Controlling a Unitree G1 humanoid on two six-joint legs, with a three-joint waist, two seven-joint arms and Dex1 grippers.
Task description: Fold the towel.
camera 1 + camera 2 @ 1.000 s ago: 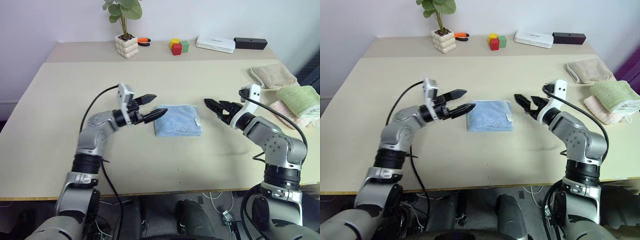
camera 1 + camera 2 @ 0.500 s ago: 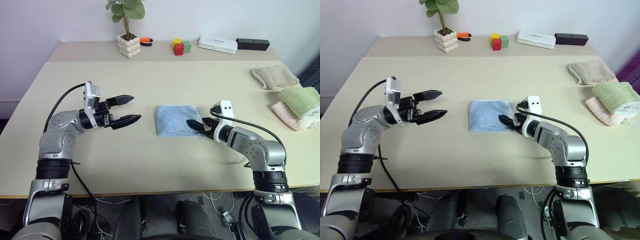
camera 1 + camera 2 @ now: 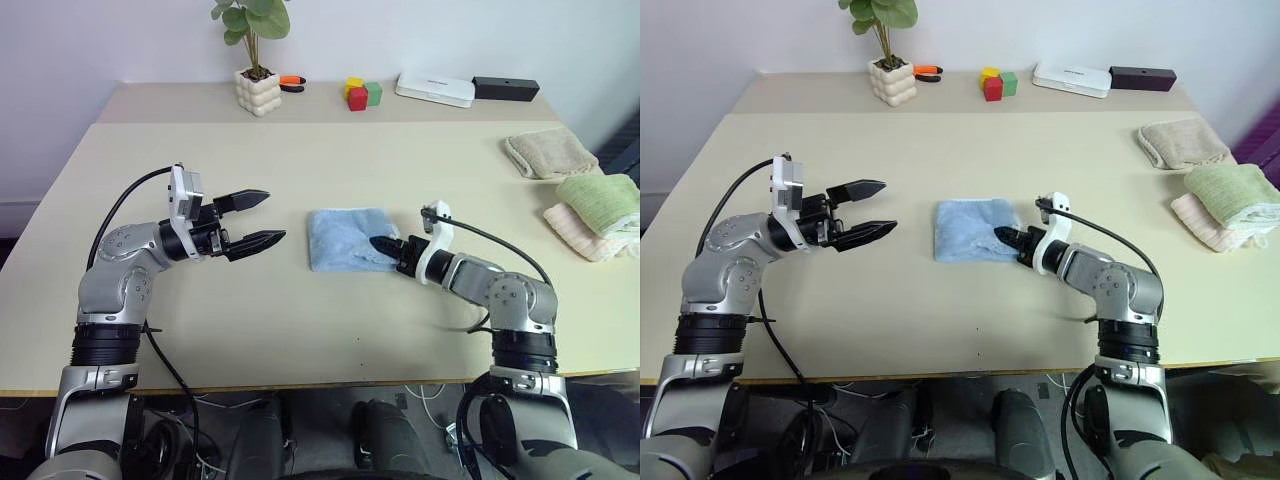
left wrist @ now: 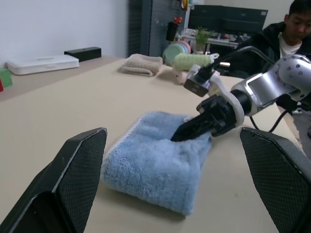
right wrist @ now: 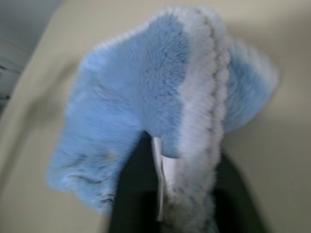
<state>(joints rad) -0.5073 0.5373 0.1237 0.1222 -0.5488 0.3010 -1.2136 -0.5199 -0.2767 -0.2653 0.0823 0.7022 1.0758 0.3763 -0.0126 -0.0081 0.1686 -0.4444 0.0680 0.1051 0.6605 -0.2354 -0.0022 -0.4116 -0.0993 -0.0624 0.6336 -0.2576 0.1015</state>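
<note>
The light blue towel lies folded in the middle of the table. My right gripper is shut on the towel's right edge, low over the table. In the right wrist view its black fingers pinch the whitish edging and a small white tag of the towel. My left gripper hangs open a short way to the left of the towel, pointing at it with nothing between its fingers. The left wrist view has the towel with the right gripper on its far edge.
A beige folded towel, a green one and a pink one lie at the right edge. A potted plant, coloured blocks, a white box and a black box line the back. A person sits beyond the table.
My left gripper has pulled back to the left, away from the towel, still open. My right gripper has come down and left onto the towel's right edge and shut on it.
</note>
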